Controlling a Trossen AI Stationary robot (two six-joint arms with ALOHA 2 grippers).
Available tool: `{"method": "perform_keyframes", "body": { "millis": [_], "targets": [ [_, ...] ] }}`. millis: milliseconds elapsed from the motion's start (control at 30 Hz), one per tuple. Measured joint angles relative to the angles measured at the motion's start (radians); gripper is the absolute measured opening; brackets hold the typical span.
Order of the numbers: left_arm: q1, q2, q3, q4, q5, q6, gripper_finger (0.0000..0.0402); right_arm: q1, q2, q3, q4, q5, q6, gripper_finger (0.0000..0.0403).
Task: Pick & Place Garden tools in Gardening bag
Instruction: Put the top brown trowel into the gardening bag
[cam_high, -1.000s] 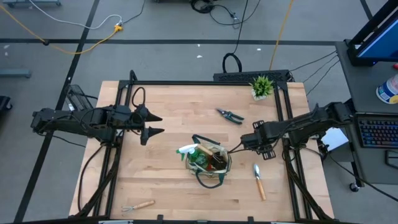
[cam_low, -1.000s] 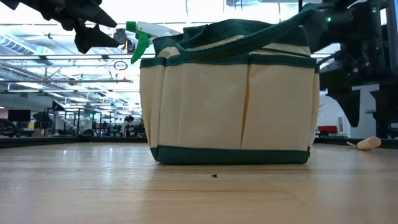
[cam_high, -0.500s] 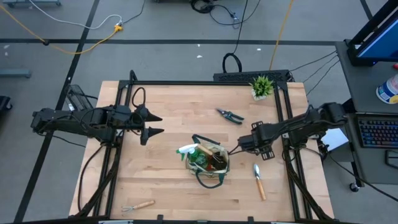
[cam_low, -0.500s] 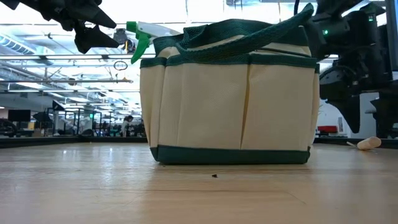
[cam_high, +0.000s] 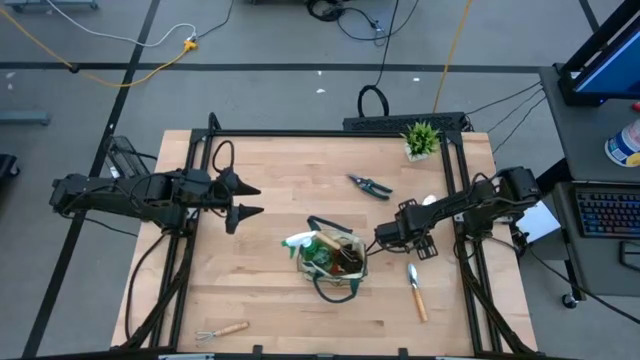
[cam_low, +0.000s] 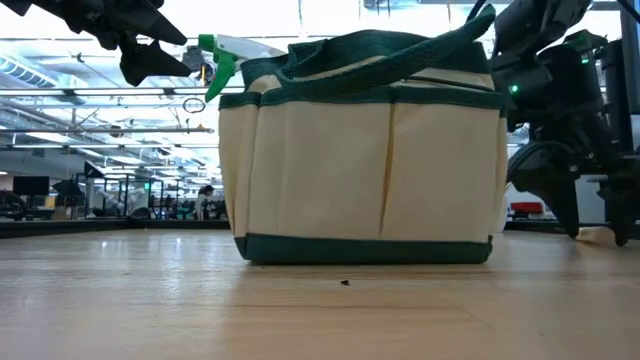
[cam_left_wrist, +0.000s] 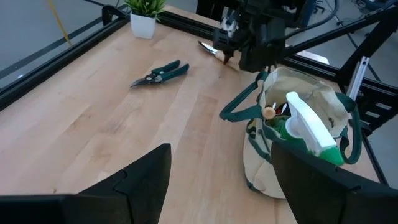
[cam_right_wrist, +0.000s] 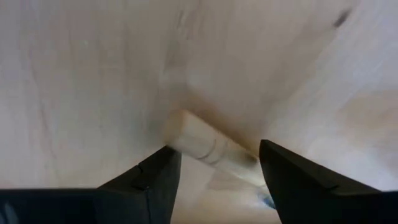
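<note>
Right hand (cam_high: 384, 237) hangs just beside the right edge of the small beige fabric gardening bag with dark green trim and loop handles (cam_high: 331, 262), its two dark fingers (cam_right_wrist: 149, 186) spread apart with a light wooden tool handle between them; its wrist view looks close down on the pale wooden bench (cam_high: 270, 180) and on the light wooden tool handle (cam_right_wrist: 202, 143) that lies on the boards between and beyond the fingertips, untouched; left hand (cam_high: 248, 199) waits over the left half of the bench, well apart from the bag, fingers parted and empty; the bag stands upright a little right of the bench's middle, and in it sits a green spray bottle with a white nozzle (cam_high: 304, 243), the nozzle poking out over the bag's left rim; a metal trowel with a wooden handle (cam_high: 415, 290) lies on the bench near the bag's right side; dark pruning shears (cam_high: 371, 185) lie behind the bag toward the far edge; a small wooden-handled fork (cam_high: 222, 330) lies near the front left corner; a small potted green plant (cam_high: 421, 139) stands at the far right corner.
</note>
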Motion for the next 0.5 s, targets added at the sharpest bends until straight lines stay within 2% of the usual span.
{"method": "perform_keyframes", "body": {
  "millis": [167,500],
  "targets": [
    [0.0,0.0,0.0,0.0,0.016,0.0,0.028,0.0,0.022,0.002,0.005,0.0,0.0,0.0171],
    [0.001,0.0,0.0,0.0,0.015,0.001,0.028,0.0,0.01,0.0,-0.017,0.01,-0.003,0.0068]
  ]
}}
